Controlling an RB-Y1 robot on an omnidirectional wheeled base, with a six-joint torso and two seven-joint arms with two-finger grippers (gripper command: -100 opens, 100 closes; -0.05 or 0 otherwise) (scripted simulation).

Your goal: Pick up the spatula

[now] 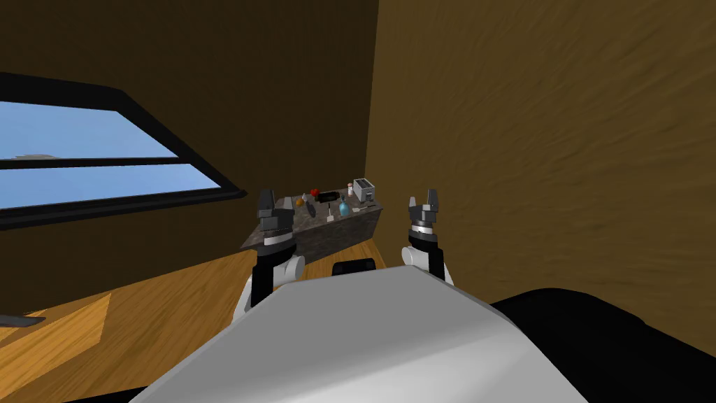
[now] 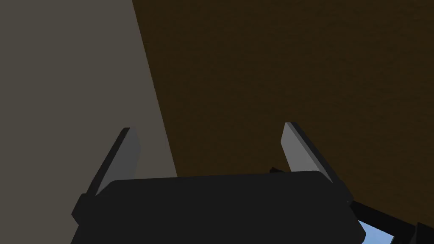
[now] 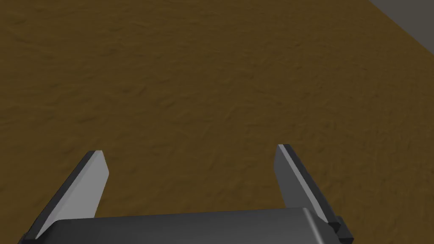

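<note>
A dark stone-topped counter [image 1: 280,234] stands far ahead in the room's corner with several small items on it. Among them lies a thin utensil with a pale end [image 1: 329,215], likely the spatula; it is too small to be sure. My left gripper [image 1: 266,199] is raised in front of the counter's left end, well short of it, and its wrist view shows the fingers [image 2: 127,156] open with nothing between them. My right gripper [image 1: 424,198] is held up to the right of the counter against the brown wall, also open [image 3: 189,150] and empty.
On the counter sit a grey toaster [image 1: 363,189], a blue bottle [image 1: 343,208], a red item [image 1: 314,191], an orange one [image 1: 299,201] and a black one [image 1: 326,196]. Brown walls meet behind it. A window [image 1: 84,157] is on the left. Wooden floor [image 1: 140,301] lies between me and the counter.
</note>
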